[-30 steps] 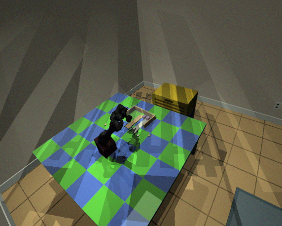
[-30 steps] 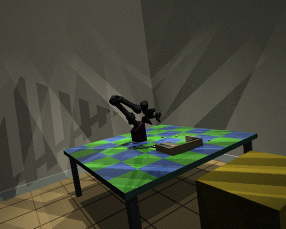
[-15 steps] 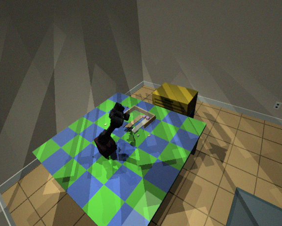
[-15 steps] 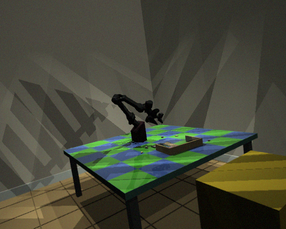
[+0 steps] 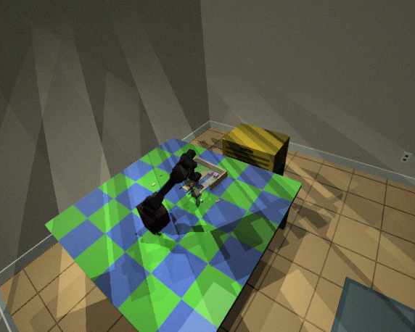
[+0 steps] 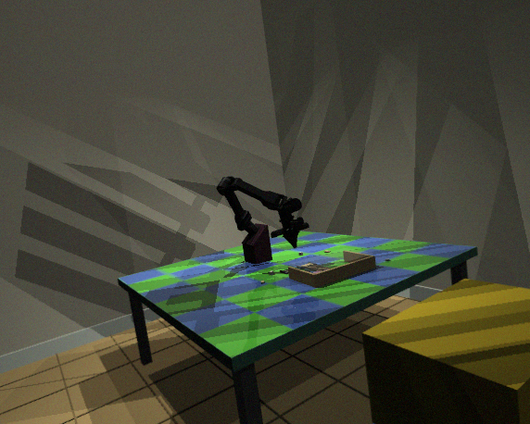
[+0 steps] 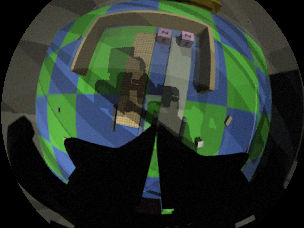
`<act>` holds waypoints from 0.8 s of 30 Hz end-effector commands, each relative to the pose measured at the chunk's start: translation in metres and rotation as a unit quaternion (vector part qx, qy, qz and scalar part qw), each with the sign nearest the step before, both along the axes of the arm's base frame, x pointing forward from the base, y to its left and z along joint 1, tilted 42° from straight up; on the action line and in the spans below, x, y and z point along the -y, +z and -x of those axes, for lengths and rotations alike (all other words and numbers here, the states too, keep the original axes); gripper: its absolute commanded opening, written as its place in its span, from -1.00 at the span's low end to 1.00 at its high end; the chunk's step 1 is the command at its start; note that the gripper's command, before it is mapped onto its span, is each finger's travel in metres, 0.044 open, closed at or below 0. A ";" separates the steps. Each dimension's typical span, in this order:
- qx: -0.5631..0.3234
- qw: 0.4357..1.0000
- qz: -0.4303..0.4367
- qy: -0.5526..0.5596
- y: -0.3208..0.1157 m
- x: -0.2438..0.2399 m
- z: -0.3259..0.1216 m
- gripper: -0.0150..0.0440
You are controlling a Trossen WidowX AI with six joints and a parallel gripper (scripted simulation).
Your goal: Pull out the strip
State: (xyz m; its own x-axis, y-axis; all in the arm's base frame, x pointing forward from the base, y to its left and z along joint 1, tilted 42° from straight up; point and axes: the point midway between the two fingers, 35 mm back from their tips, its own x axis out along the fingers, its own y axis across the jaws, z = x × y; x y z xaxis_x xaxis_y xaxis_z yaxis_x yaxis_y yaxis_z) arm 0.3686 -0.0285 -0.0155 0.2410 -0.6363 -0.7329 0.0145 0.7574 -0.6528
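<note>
Two cubes with marks, at far wall of tray | right cube: on grey strip | end effector: fingers together, holding nothing, above counter

Counting the things around the tabletop

There are two pink cubes with marks, at twelve and one o'clock in the wrist view, two long strips, one wooden tray wall, one black arm and one yellow cabinet.
</note>
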 end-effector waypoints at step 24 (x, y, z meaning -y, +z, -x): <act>-0.083 0.991 0.003 -0.108 -0.019 0.057 0.000 -0.49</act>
